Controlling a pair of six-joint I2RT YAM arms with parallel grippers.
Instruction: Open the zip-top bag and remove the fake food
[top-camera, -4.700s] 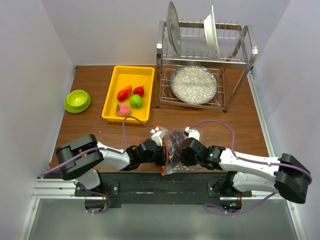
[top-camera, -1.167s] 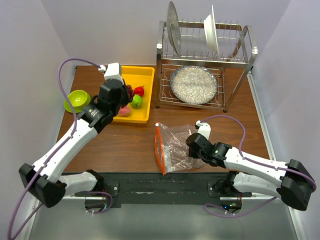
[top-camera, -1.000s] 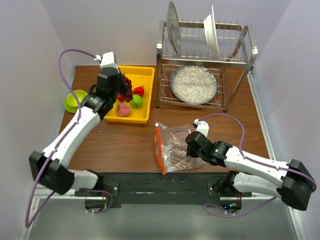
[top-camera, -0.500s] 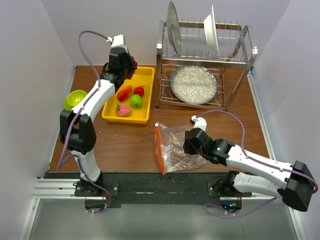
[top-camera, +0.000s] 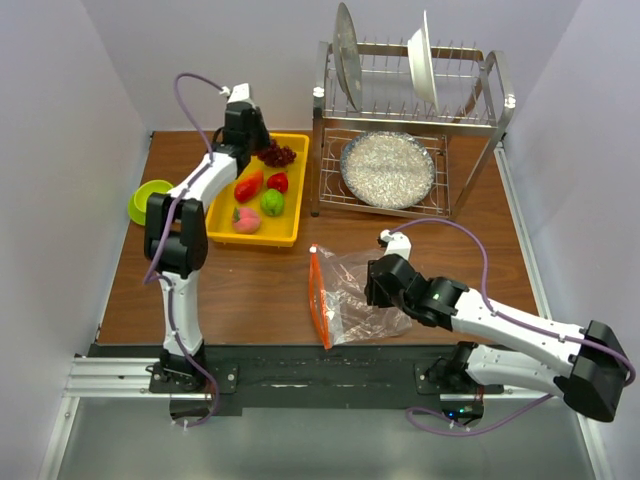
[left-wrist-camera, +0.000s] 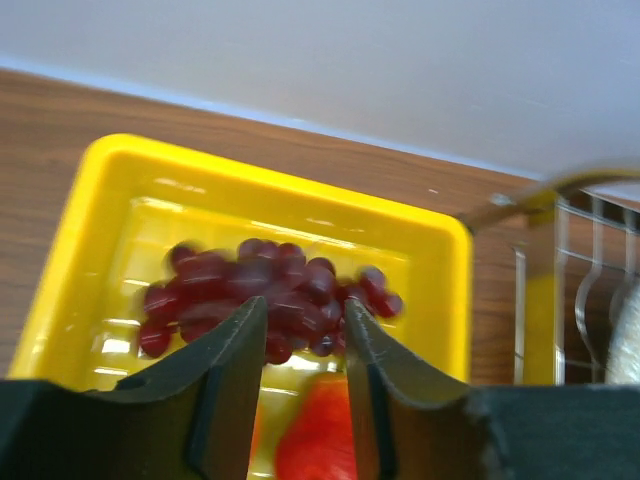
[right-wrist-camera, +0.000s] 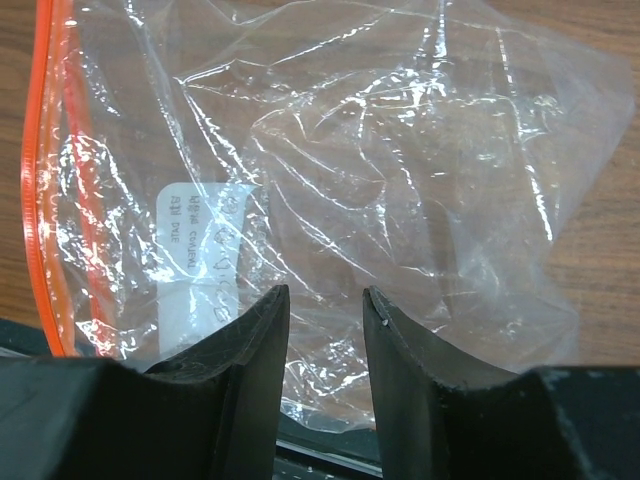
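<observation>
Over the far end of the yellow tray (left-wrist-camera: 95, 200), the left claw (left-wrist-camera: 303, 318) hangs with its jaws a narrow gap apart, holding nothing. The dark grape bunch (left-wrist-camera: 265, 285) lies on the tray floor just beyond its fingertips, with an orange-red piece (left-wrist-camera: 320, 445) beneath them. The right claw (right-wrist-camera: 325, 305), also narrowly parted, sits at the zip-top bag (right-wrist-camera: 400, 170). The bag is spread ahead of it on the table (right-wrist-camera: 605, 250), with its orange zip strip (right-wrist-camera: 40, 180) along the edge away from the claw. Whether this claw touches the plastic cannot be told.
</observation>
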